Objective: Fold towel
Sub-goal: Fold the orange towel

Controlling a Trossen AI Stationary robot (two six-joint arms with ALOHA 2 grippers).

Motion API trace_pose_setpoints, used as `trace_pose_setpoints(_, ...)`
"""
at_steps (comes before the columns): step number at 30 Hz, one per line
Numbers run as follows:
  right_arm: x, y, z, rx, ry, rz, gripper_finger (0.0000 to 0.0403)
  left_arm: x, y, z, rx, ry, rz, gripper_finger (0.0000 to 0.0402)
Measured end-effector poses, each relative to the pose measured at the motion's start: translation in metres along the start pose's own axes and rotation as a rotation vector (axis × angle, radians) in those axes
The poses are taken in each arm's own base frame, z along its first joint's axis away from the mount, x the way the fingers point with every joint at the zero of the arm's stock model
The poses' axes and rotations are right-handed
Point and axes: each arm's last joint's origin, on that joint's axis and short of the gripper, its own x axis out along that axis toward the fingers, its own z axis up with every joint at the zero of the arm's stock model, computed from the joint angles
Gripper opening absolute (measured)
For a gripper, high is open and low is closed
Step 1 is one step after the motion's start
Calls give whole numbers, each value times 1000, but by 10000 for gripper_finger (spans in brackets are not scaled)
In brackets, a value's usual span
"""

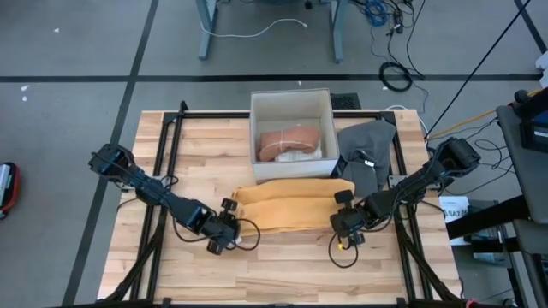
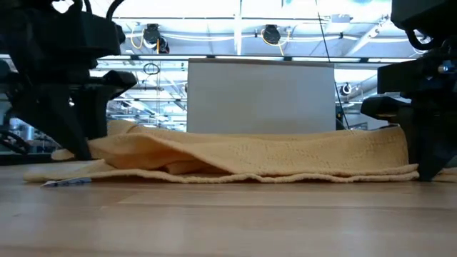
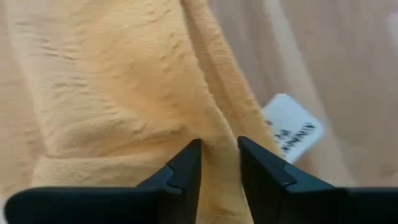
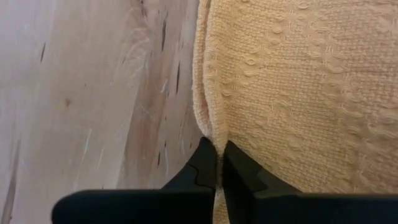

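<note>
the yellow towel (image 1: 291,210) lies half-folded on the worktop (image 1: 282,274). right gripper (image 4: 219,163) jaws are clamped on its edge; left gripper (image 3: 219,163) jaws stand slightly apart around a fold. that looser hold could slip, skewing the fold.

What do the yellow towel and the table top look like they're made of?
Yellow towel: soft woven cloth, probably cotton, matte; a raised weave pattern and stitched hem show. Table top: pale wood planks, smooth with a slight sheen; grain lines and dark streaks show.
</note>
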Motion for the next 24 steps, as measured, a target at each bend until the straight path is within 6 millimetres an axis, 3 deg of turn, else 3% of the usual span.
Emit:
trace_pose_setpoints(8, 0, 0, 0, 1, -6, 3, 3, 0, 3, -9, -18, 102, -77, 117)
trace_pose_setpoints(17, 0, 0, 1, 2, -8, 5, 2, 0, 4, -7, -11, 78, -2, 118)
trace_pose_setpoints(24, 0, 0, 1, 2, -9, 6, 2, 4, 4, -8, -22, 107, -91, 118)
